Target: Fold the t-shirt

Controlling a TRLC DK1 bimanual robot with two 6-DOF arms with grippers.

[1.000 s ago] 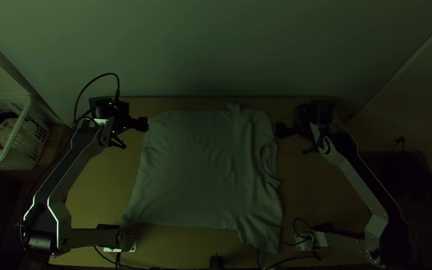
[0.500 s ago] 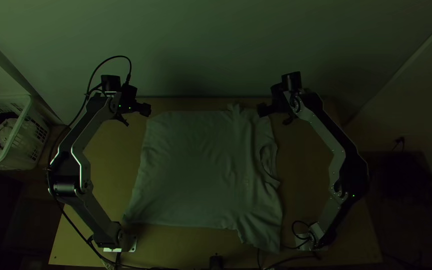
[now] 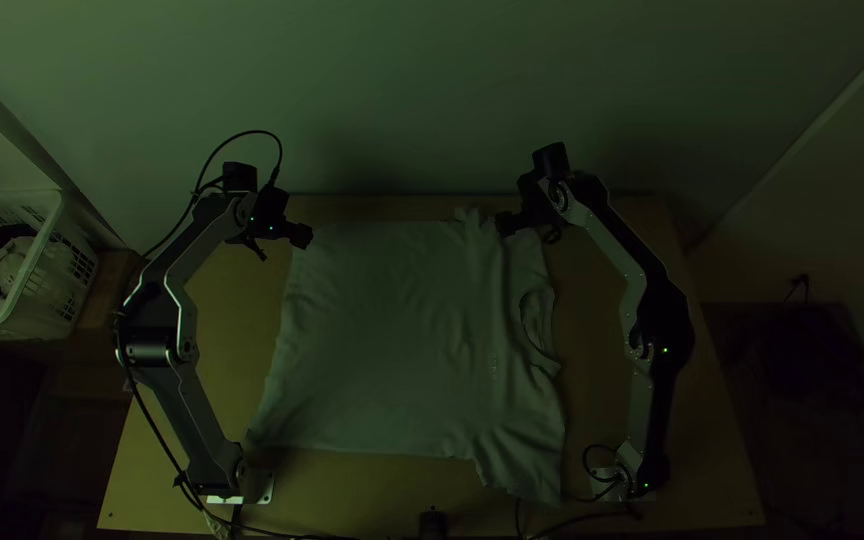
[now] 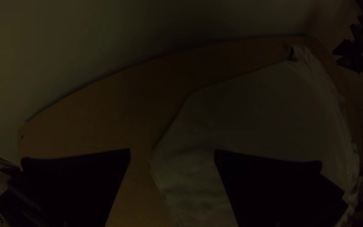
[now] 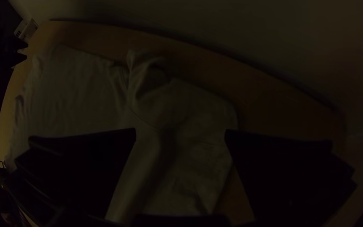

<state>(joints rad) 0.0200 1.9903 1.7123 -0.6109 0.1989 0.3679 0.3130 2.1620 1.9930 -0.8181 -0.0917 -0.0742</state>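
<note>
Two-handed, lower the wide-open left tool [image 3: 302, 236] and equally open right tool [image 3: 505, 225] onto the t-shirt [image 3: 392, 340], spread mostly flat across the bench [image 3: 237, 340]; pinch at matching depth near far hem corner [image 3: 332, 237] and far sleeve [image 3: 525, 246], then lift evenly, keeping light tension.

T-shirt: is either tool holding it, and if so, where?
Nothing held: the left tool and right tool are both open; the t-shirt lies spread on the table.
</note>
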